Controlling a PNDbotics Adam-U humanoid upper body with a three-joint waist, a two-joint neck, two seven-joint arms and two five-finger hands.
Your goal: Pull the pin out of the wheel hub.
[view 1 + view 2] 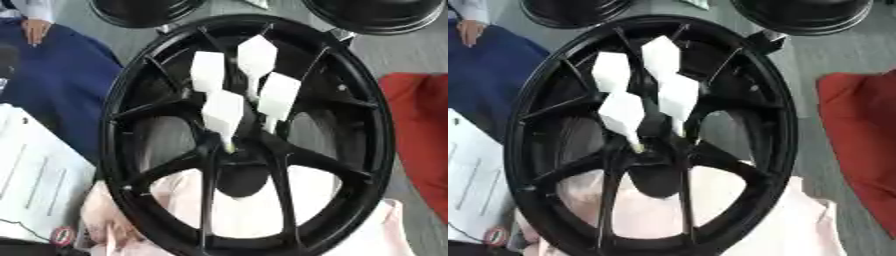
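Note:
A black spoked wheel hub (112, 125) fills the middle of both views, lying face up. Several white pins with blocky heads stand in it around its centre. The nearest pin (223, 113) has its thin tip in the hub just above the dark centre hole (241, 180). Other pins stand behind it at the left (208, 71), the top (256, 57) and the right (279, 95). Neither of my hands shows in either view.
A pale pink cloth (372, 235) lies under the hub. A red cloth (424, 130) is at the right, a blue cloth (52, 85) at the left, and white paper (35, 175) at the lower left. Two more black wheels (144, 10) (376, 12) sit at the far edge.

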